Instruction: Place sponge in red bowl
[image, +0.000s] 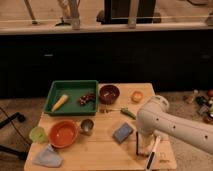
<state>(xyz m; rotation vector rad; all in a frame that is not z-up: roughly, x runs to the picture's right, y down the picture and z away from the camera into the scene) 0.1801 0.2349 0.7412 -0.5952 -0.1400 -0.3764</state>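
green tray (73, 91) holds food (59, 102); pincer (147, 154) beside sponge (123, 132).

One raised camera faces the table (106, 146) head-on, the tool (147, 152) nearest, lower right.

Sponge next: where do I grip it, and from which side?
Take the sponge across its shorter width, at mid-length, coming straight down from above. It lies flat on the table, a low slab turned diagonally, with bare wood beside it. The claw sits just right of it, nearer the front edge; probably shift left and rotate to match.
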